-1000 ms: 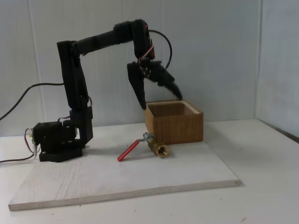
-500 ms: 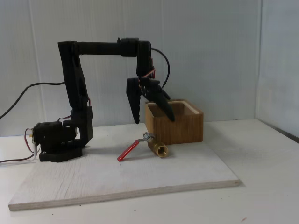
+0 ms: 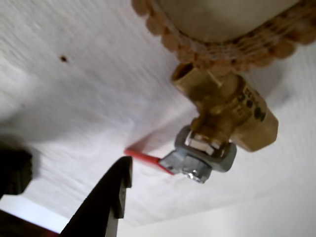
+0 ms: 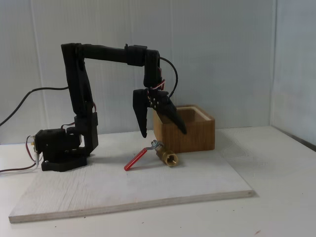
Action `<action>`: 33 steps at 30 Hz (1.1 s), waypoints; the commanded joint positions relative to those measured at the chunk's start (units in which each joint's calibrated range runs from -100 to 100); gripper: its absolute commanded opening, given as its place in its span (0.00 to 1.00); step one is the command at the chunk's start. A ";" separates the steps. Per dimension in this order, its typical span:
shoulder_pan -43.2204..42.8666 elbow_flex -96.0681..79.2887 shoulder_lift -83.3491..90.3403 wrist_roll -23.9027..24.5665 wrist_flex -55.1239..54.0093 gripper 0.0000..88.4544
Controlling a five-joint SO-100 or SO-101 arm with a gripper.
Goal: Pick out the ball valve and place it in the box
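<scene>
The gripper (image 4: 164, 134) hangs spread wide, fingers pointing down, holding nothing, just above the ball valve (image 4: 160, 154) in the fixed view. The valve lies on the pale wooden board (image 4: 123, 190), its red lever reaching left, just in front of the box (image 4: 190, 132). In the wrist view one black finger (image 3: 106, 202) rises from the bottom edge near the brass valve (image 3: 224, 123). The arm's base (image 4: 59, 148) stands on the board's left end

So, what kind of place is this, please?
Probably a hobby or lab bench for robot tests, not a workshop floor: a small black arm on a pale wooden board, plain white panels behind, loose cables, and just a ball valve and a box.
</scene>
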State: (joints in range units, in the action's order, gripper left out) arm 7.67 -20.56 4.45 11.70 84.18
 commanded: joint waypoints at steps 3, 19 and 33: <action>0.01 0.89 0.17 -0.11 -0.11 0.57; -0.07 8.20 1.02 -0.52 0.75 0.57; -0.58 16.95 1.02 -20.40 0.67 0.57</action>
State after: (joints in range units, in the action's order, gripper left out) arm 7.30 -6.58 4.36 -2.97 84.69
